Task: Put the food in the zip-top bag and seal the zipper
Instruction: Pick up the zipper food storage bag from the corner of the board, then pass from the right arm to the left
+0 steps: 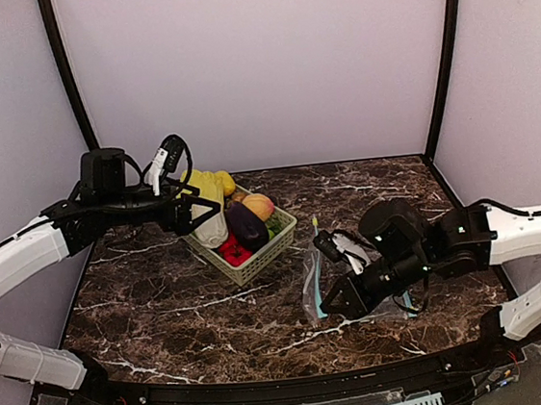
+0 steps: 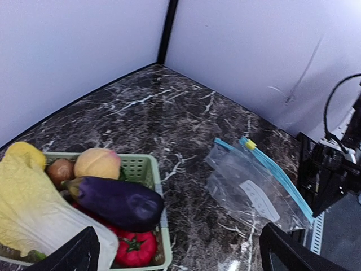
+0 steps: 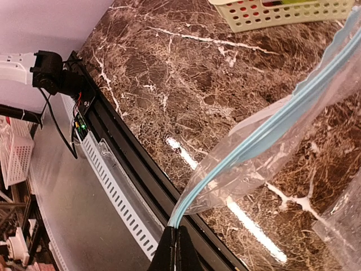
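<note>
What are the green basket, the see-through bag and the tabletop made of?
The basket: seemingly moulded matte plastic, with a grid of holes. The bag: thin glossy clear plastic film, wrinkled, blue zip strip. The tabletop: dark shiny marble pattern; real stone or laminate, unclear.

i saw a pale green basket (image 2: pixel 139 164) standing left of centre on the dark marbled surface (image 2: pixel 169 118). in it, a yellow-white cabbage (image 2: pixel 34 209) filled one side, a red pepper (image 2: pixel 134 248) sat low in a corner, and a small brown round piece (image 2: pixel 61 169) touched the cabbage.
</note>
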{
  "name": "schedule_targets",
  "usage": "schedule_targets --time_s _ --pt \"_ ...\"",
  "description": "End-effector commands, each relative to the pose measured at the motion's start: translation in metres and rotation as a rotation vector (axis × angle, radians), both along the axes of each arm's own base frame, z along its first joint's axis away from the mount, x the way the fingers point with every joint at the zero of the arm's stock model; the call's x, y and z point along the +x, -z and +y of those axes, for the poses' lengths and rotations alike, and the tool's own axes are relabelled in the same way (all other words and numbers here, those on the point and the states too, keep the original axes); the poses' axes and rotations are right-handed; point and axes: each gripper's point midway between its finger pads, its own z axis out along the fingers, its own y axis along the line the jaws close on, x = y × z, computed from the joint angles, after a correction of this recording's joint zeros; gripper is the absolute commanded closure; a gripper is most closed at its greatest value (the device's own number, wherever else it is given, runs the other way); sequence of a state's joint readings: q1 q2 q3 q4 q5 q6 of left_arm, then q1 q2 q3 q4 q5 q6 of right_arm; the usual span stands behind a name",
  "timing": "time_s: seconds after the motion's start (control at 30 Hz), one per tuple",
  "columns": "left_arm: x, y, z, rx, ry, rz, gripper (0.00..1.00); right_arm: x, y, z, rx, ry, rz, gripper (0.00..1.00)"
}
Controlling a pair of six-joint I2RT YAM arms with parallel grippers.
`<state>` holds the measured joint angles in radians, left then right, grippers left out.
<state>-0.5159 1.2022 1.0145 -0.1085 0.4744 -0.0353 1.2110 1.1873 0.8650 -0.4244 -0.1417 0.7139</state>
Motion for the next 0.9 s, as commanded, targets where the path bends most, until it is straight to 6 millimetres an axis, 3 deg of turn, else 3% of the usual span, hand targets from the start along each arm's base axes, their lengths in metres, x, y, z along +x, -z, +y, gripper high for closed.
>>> schedule_targets --time_s 0.0,0.13,0.47,0.67,0.87 --pt "-0.050 -0.014 -0.037 -0.101 0.321 0.015 0.00 -0.007 -0.014 0.004 -0.048 -0.245 -0.123 1.00" --pt "-0.072 -0.016 -0.048 -0.145 0.457 0.061 0.00 -0.017 -0.045 0.020 0.042 -0.400 -0.144 1.00" --pt "-0.076 -0.006 -0.049 -0.096 0.497 0.077 0.00 -0.053 -0.104 0.036 0.232 -0.680 -0.042 1.00" --pt "-0.080 -0.009 -0.051 -0.120 0.521 0.095 0.00 -0.064 -0.120 0.037 0.276 -0.763 -0.005 1.00" --pt "-0.085 -0.014 -0.051 -0.149 0.548 0.104 0.03 -0.064 -0.124 0.036 0.285 -0.767 -0.007 1.00"
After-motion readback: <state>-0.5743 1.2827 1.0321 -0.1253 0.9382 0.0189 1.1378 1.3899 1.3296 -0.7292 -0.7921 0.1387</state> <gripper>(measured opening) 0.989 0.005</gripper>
